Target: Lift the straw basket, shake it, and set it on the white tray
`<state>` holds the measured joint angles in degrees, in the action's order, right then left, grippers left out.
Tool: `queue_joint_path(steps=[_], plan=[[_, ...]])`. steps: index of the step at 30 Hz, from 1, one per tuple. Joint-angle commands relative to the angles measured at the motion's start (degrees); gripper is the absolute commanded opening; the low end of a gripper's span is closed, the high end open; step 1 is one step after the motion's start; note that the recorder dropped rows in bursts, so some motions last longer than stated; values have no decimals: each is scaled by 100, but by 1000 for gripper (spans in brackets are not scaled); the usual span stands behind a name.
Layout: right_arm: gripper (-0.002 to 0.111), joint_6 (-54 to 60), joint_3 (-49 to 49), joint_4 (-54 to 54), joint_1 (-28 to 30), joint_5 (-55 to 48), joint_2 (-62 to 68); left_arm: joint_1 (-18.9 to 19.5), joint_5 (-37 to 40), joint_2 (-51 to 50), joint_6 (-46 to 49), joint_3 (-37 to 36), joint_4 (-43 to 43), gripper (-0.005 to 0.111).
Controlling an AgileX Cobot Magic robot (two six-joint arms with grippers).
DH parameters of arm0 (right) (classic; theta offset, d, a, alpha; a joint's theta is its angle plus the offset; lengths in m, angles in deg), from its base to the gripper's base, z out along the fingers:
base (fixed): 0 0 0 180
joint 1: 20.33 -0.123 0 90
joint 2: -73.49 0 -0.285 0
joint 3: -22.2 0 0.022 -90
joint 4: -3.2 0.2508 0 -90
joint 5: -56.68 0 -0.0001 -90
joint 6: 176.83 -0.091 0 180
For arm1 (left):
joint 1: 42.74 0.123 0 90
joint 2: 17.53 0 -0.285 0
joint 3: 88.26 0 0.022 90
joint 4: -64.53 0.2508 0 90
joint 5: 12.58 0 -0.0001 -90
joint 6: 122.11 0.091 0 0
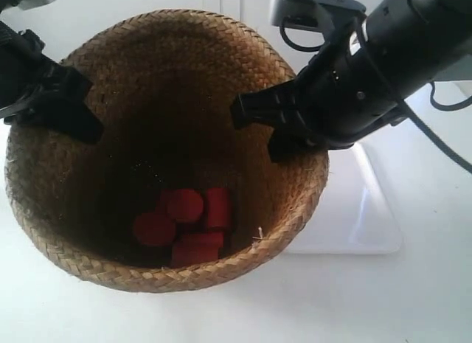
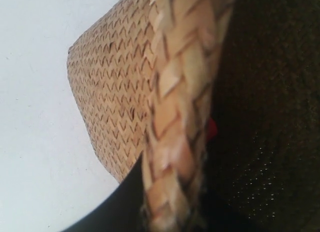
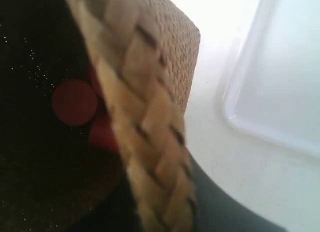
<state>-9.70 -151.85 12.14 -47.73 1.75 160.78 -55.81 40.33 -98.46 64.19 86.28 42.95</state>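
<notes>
The straw basket (image 1: 184, 273) fills the exterior view, its mouth toward the camera and its inside dark. Both grippers are shut on its braided rim from opposite sides. My left gripper (image 1: 77, 111) pinches the rim at the exterior view's left. My right gripper (image 1: 258, 125) pinches it at the right, on the tray's side. In the left wrist view the braided rim (image 2: 172, 142) runs into my left gripper (image 2: 170, 212). In the right wrist view the braided rim (image 3: 145, 92) runs into my right gripper (image 3: 160, 212). The white tray (image 1: 354, 210) lies beside the basket, partly hidden by it; its rim (image 3: 240, 117) also shows in the right wrist view.
Several red cylinder blocks (image 1: 188, 225) lie in a heap at the bottom of the basket, also seen as red blocks (image 3: 75, 102) in the right wrist view. A white tabletop (image 1: 332, 306) surrounds the basket and the tray. Black cables (image 1: 435, 136) trail from the right arm.
</notes>
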Motion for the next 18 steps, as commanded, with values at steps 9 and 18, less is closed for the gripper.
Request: queue_joint_path(steps=[9, 18], plan=[[0, 75, -2, -134, 31, 856, -1, -24, -514, 82, 148, 81, -17, 0], [0, 489, 142, -153, 31, 898, 157, -24, -528, -118, 160, -200, 116, 0]])
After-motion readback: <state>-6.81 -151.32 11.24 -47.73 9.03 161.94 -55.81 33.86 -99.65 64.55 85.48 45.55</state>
